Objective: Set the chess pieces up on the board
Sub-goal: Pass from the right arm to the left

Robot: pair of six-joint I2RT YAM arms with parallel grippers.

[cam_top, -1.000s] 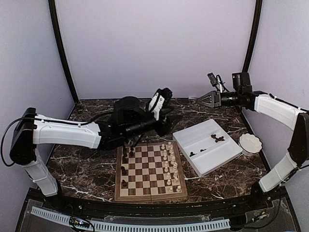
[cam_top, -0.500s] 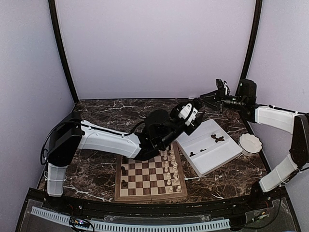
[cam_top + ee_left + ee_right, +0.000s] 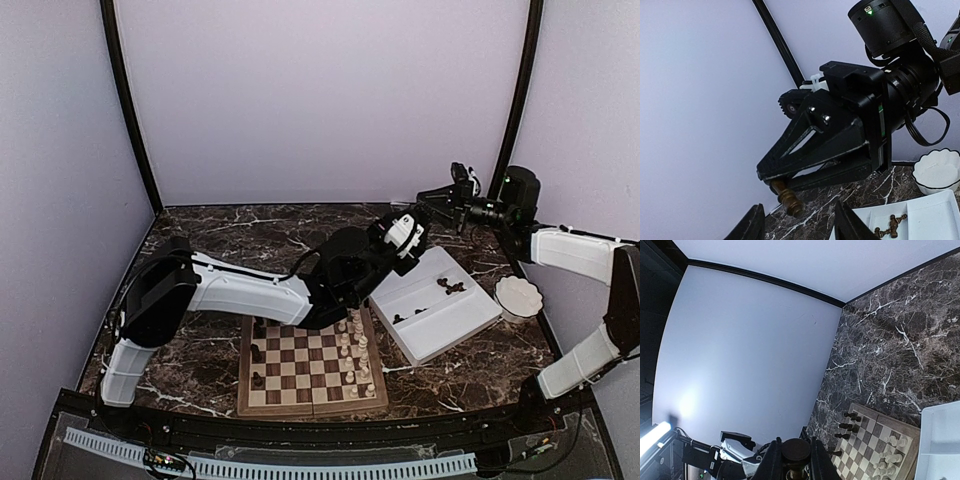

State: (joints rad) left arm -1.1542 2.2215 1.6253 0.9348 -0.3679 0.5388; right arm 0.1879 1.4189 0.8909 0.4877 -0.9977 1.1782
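Observation:
The board lies near the front edge, with dark chess pieces along its left side and cream ones on its right. My right gripper hangs above the table's back right, shut on a dark brown chess piece. That piece's round base shows between the right fingers. My left gripper reaches up close under it. In the left wrist view its fingers stand open, and the held piece hangs just above the gap between them.
A white divided tray sits right of the board and holds a few dark pieces. A small white bowl stands at the right wall. Black frame posts rise in both back corners. The left arm stretches across the board's far edge.
My left arm has swung from the board's far right corner further right toward the right gripper. The right gripper, still holding its piece, has shifted slightly right and up.

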